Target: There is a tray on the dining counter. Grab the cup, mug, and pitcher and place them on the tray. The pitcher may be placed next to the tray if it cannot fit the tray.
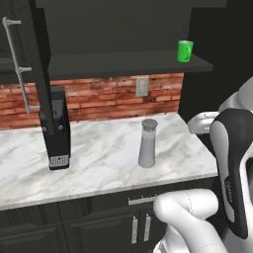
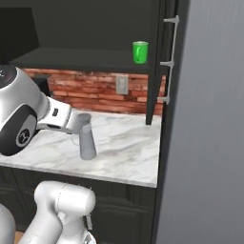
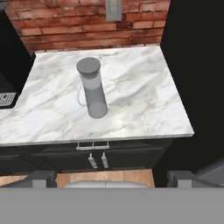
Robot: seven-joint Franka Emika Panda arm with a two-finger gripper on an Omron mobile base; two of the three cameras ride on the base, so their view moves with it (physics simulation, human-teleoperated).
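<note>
The pitcher (image 1: 147, 144) (image 2: 86, 137) (image 3: 92, 89), tall, slim and grey with a darker round lid, stands upright on the brick-backed marble counter (image 1: 104, 158). On the dark shelf above it at the right sits a small bright green vessel (image 1: 185, 51) (image 2: 140, 52); it is too small to tell whether it is the cup or the mug. My gripper (image 3: 111, 178) is open, fingertips (image 3: 41, 177) far apart. It hovers in front of the counter edge and above it, looking down at the pitcher with nothing between its fingers. The tray and the dining counter are out of view.
A black coffee machine (image 1: 57, 128) (image 3: 8, 74) stands on the counter left of the pitcher. A wall outlet (image 1: 142, 87) sits in the red brick. The overhead shelf (image 1: 123, 65) hangs above. A tall dark cabinet side (image 2: 209, 124) bounds the counter on the right.
</note>
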